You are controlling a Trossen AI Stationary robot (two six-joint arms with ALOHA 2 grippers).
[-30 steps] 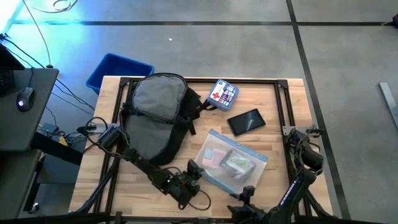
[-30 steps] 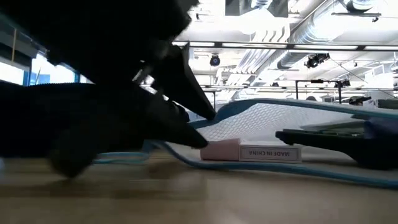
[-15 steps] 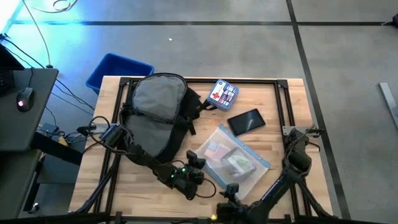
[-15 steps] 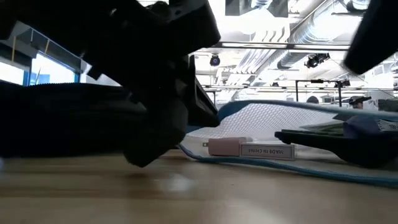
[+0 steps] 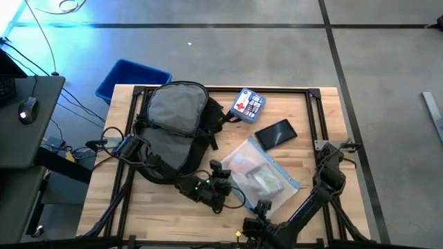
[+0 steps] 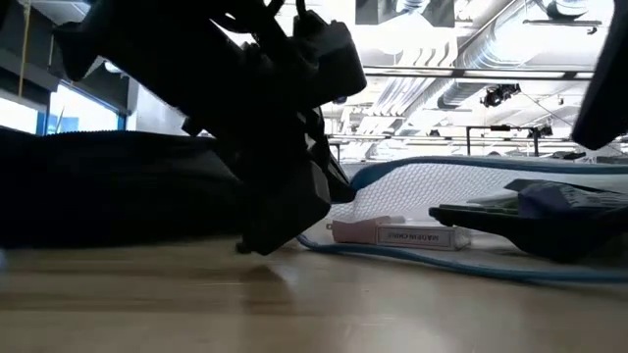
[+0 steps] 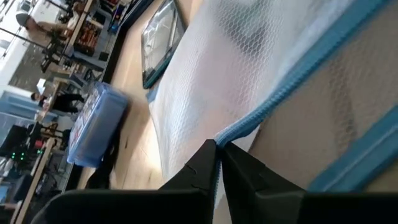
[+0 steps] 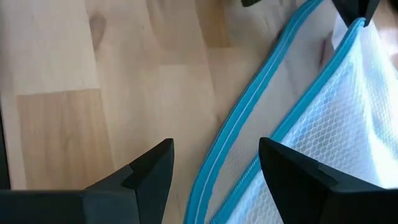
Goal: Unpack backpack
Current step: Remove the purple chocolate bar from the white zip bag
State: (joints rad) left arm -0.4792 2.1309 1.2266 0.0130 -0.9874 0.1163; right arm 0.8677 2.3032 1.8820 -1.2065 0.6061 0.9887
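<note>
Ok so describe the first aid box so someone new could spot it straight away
Start at the backpack on the table's left half. Just right of its top, near the far edge, sits the first aid box. It is pale blue with a red cross, unlike the flat dark tablet beside it.

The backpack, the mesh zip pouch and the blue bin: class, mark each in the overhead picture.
backpack [image 5: 176, 114], high view, on its grey upper panel.
mesh zip pouch [image 5: 266, 181], high view, on its clear middle, over the contents.
blue bin [image 5: 128, 75], high view, on its inside floor, beyond the table's corner.
</note>
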